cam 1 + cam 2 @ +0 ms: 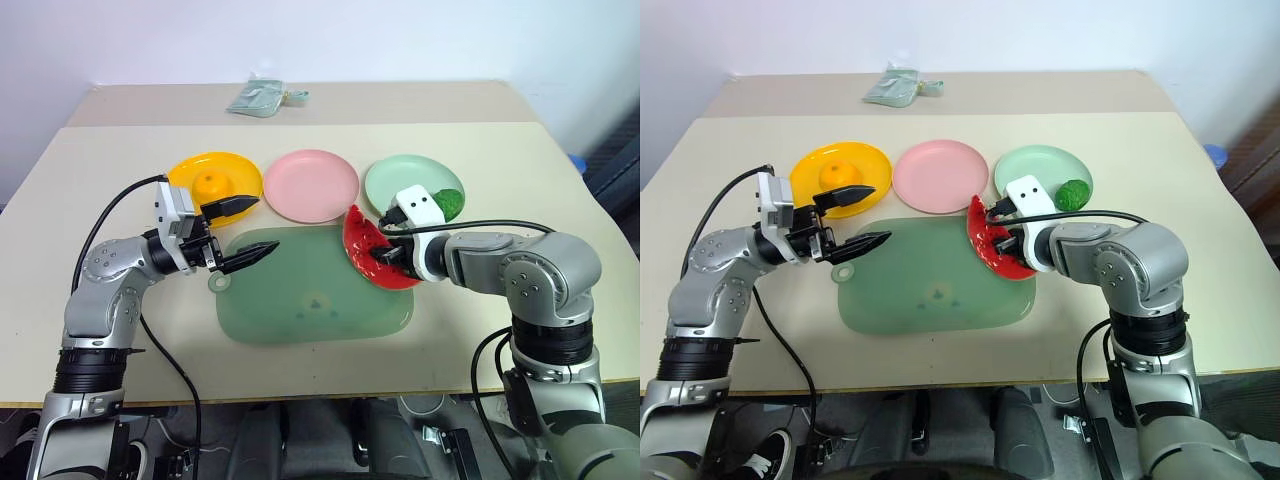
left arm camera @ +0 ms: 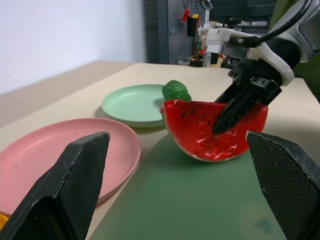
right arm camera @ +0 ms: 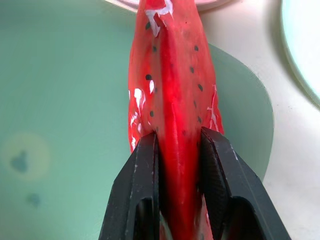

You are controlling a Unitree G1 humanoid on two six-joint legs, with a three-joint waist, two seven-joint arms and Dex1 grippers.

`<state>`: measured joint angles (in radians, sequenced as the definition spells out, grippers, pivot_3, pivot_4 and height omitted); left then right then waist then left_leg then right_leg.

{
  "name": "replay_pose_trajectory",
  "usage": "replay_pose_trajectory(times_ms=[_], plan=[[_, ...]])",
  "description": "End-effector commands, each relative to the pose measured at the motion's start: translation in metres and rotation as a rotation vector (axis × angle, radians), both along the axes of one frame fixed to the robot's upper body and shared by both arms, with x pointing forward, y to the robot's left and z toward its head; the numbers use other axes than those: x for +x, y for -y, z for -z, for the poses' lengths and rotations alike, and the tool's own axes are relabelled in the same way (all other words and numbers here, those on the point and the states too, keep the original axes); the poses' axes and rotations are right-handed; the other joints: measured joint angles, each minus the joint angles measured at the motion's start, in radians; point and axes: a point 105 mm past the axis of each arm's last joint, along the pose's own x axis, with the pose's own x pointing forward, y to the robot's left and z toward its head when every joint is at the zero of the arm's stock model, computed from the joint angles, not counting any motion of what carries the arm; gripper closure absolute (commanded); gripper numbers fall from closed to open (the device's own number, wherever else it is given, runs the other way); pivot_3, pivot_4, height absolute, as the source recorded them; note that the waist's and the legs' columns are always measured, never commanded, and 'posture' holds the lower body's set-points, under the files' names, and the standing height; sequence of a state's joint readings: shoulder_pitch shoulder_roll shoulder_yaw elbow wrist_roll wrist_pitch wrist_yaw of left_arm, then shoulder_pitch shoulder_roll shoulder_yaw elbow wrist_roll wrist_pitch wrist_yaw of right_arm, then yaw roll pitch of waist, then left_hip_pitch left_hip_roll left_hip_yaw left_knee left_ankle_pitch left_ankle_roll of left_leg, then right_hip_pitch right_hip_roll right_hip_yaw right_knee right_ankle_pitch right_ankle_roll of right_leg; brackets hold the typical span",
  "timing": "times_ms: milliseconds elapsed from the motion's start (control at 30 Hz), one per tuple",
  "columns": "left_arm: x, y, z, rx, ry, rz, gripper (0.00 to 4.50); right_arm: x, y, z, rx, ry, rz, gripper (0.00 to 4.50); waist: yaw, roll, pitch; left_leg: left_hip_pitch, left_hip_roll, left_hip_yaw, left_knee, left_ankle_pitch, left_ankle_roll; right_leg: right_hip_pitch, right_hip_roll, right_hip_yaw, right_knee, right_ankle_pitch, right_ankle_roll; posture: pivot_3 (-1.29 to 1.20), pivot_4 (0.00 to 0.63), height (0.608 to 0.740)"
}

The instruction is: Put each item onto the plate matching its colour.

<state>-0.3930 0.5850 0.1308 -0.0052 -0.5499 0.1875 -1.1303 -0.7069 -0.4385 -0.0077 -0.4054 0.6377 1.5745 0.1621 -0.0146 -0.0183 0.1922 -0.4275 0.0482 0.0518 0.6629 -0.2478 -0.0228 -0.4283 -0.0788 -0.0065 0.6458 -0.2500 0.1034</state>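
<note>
Red watermelon wedge (image 3: 172, 85) upright, rind down, pinched between right gripper (image 3: 179, 150) jaws

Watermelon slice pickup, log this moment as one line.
right gripper: shut on watermelon slice, at green mat edge | left gripper: open, empty | orange on yellow plate | pink plate: empty

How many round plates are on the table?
3, in a row behind the green mat: yellow-orange plate with the orange, empty pink plate, mint green plate with the lime.
</note>
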Motion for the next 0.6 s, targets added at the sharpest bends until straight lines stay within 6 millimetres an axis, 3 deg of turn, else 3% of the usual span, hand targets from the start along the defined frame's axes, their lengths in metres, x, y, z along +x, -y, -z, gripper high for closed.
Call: replay_pose_trajectory(times_ms=[33,133,233,400,600], plan=[[0.007,-0.007,-0.012,-0.013,0.045,-0.061,0.0,0.012,-0.013,-0.043,0.081,0.178,-0.03,3.92,-0.001,0.0,0.0,0.0,0.0,0.0,0.0,0.0,0.0,0.0,0.0,0.0,0.0,0.0,0.0,0.0,0.15,0.74],[0.026,-0.016,-0.018,-0.011,0.106,-0.198,0.0,0.034,-0.027,-0.073,0.121,0.304,-0.044,3.92,-0.002,0.0,0.0,0.0,0.0,0.0,0.0,0.0,0.0,0.0,0.0,0.0,0.0,0.0,0.0,0.0,0.15,0.74],[0.038,-0.016,-0.02,-0.029,0.111,-0.268,0.0,0.056,-0.041,-0.08,0.05,0.407,-0.074,3.92,0.0,0.0,0.0,0.0,0.0,0.0,0.0,0.0,0.0,0.0,0.001,0.0,0.0,0.0,0.0,0.0,0.15,0.74],[0.052,-0.017,-0.009,-0.045,0.062,-0.361,0.0,0.09,-0.059,-0.068,0.048,0.45,-0.128,3.92,-0.001,0.0,0.0,-0.001,0.0,0.001,0.0,0.0,0.001,0.0,0.0,0.0,-0.001,0.0,0.001,0.0,0.15,0.74],[0.05,-0.021,0.0,-0.045,0.055,-0.379,0.0,0.122,-0.078,-0.051,0.098,0.47,-0.137,3.92,-0.007,0.0,0.0,-0.001,0.0,0.001,-0.001,0.0,0.001,-0.001,0.001,0.0,0.0,0.0,0.001,0.0,0.15,0.74]])
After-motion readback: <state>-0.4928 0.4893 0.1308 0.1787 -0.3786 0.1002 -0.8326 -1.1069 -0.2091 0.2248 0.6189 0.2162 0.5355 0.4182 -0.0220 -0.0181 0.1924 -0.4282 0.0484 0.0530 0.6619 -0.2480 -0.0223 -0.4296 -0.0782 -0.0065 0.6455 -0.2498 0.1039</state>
